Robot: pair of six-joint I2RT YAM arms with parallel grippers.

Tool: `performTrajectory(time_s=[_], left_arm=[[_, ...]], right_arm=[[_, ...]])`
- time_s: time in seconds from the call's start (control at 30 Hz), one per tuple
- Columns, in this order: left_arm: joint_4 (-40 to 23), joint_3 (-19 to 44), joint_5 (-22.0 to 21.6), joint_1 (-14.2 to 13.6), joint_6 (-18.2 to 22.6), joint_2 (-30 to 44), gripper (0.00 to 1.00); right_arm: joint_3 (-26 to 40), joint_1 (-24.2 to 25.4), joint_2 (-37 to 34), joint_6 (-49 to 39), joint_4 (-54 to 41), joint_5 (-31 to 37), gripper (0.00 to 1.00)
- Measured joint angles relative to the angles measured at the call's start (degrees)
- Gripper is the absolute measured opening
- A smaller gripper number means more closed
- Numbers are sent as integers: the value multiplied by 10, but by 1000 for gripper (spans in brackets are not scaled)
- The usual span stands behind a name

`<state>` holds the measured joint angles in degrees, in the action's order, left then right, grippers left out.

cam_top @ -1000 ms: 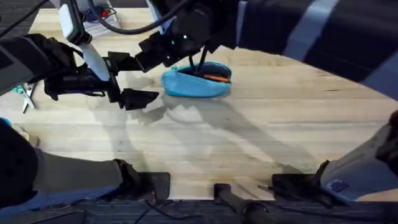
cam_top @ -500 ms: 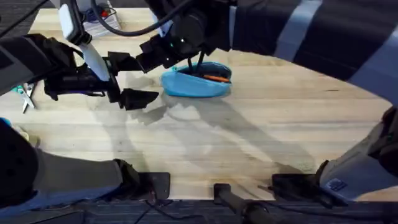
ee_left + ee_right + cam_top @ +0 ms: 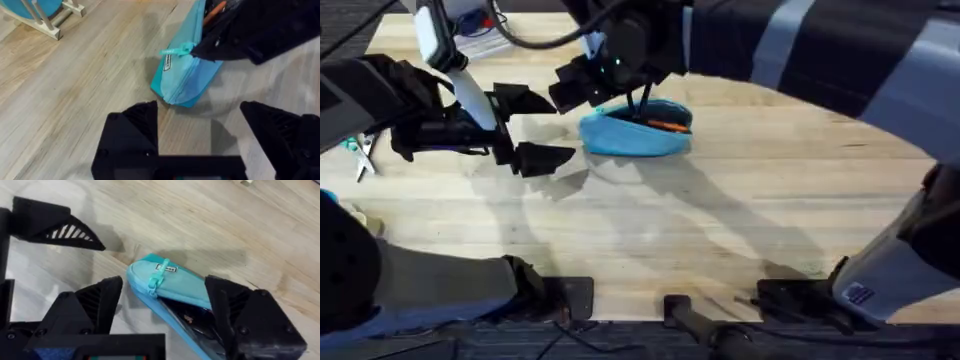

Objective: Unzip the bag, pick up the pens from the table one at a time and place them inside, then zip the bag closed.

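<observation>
While the overhead view holds the bag in the same spot on the table as a second ago, the right claw has come down a little toward the pouch's left end and now hangs over that end, released, with nothing between its fingers. An orange pen and a dark one already lie in the open mouth, so I judge the loading done and the zipping about to begin. The left claw waits just beside the bag's left end, spread wide and empty. Scissors lie well apart at the table's left edge, clear of the work.

From the left wrist, the bag's closed end points at the claw, the zipper pull standing out from its seam; the right arm's dark bulk covers the open part. A blue disc on a wooden stand sits off to the side.

From the right wrist, the pull lies between the parted fingers, the opening gaping behind it. The left claw is near and could crowd the pull.
</observation>
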<state>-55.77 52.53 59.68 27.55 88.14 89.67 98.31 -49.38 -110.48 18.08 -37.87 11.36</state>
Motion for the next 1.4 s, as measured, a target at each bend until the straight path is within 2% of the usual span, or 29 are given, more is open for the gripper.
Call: performTrajectory(time_s=[0.23, 0.47, 0.9, 1.4], left_arm=[[0, 0, 0, 0, 0, 0, 993], [0, 0, 0, 0, 0, 0, 993], [0, 0, -5, 0, 0, 0, 993], [0, 0, -6, 0, 0, 0, 994]], right_arm=[[76, 5, -31, 4, -57, -18, 996], [172, 5, -98, 4, -136, -22, 996], [180, 5, -115, 4, -175, -23, 995], [181, 5, -132, 38, -172, -24, 967]])
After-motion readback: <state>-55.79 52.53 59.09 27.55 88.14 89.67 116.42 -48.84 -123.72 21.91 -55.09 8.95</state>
